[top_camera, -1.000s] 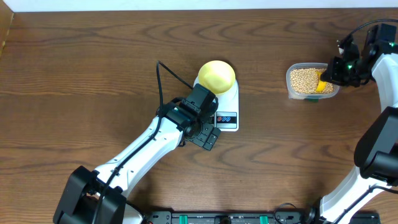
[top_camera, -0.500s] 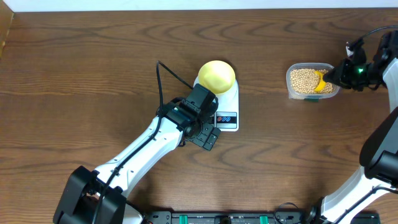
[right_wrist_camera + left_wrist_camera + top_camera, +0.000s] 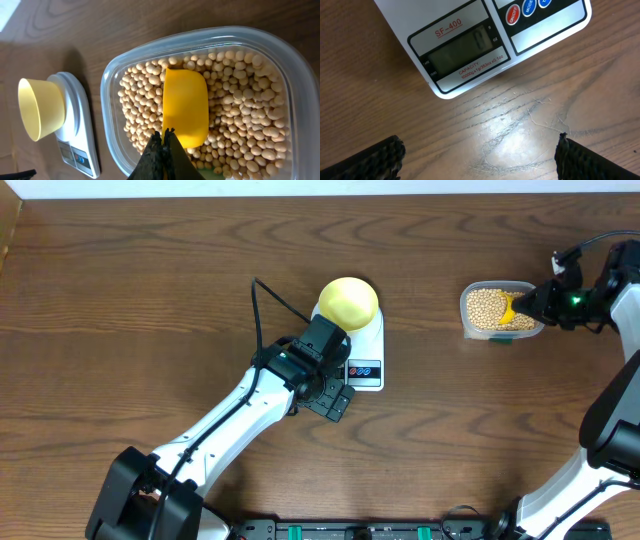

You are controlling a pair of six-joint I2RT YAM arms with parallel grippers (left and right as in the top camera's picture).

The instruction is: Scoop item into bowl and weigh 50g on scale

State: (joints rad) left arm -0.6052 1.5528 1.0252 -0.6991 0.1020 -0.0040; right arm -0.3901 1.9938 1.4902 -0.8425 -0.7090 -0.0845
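The left jaws stand wide apart: in the left wrist view their 2 dark, ribbed fingertips (image 3: 367, 160) sit at the lower corners of the frame with only bare wood of the counter (image 3: 150, 300) between them. They hover just in front of the scale (image 3: 366, 352), holding nothing. The scale's grey display (image 3: 462, 50) is close ahead of them, marked SF-400, with a red and 2 blue buttons beside it; its reading is too faint to tell.

The right jaws are pinched together on the near end of the yellow scoop (image 3: 185, 107). The scoop's cup lies open side down on the item (image 3: 240, 115), a loose bed of beige beans filling the clear plastic tub (image 3: 107, 90). The tub stands on the counter well to the right of the scale.

The bowl (image 3: 348, 302), small and pale yellow, stands upright on the rear of the scale's platform, away from the display. The left arm reaches in from the lower left and covers the scale's front left corner in the overhead view.
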